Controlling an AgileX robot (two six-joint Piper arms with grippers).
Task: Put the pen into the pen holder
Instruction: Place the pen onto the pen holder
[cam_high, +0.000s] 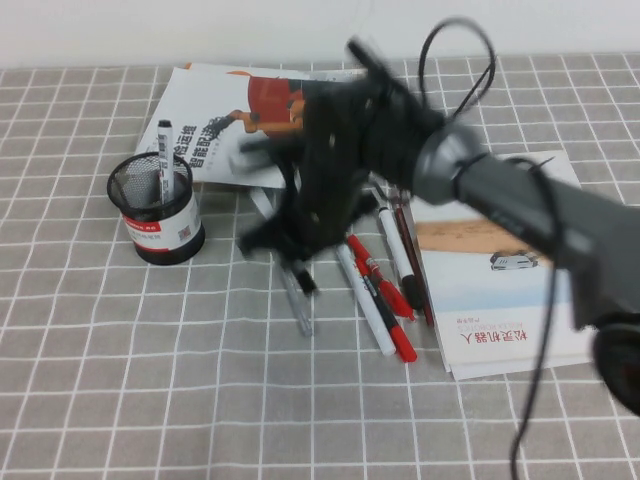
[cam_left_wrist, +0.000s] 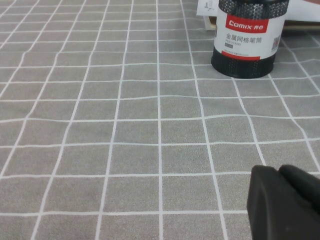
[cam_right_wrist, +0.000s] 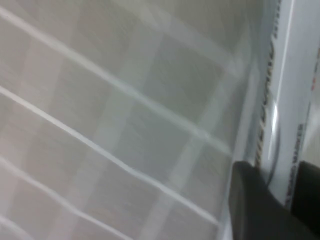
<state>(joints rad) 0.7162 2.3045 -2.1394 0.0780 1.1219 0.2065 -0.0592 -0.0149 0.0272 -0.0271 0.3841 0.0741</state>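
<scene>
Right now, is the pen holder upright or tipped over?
Upright: the pen holder stands on its base on the table, mouth up, a marker sticking out of it.

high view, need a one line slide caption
Right end effector blurred over scattered pens beside the mesh pen holder, which already has one marker standing in it.

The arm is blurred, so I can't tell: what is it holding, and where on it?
The right pincer, above the loose pens, seems closed on a white marker at its barrel. The left pincer, raised well away from the pen holder, holds nothing.
</scene>
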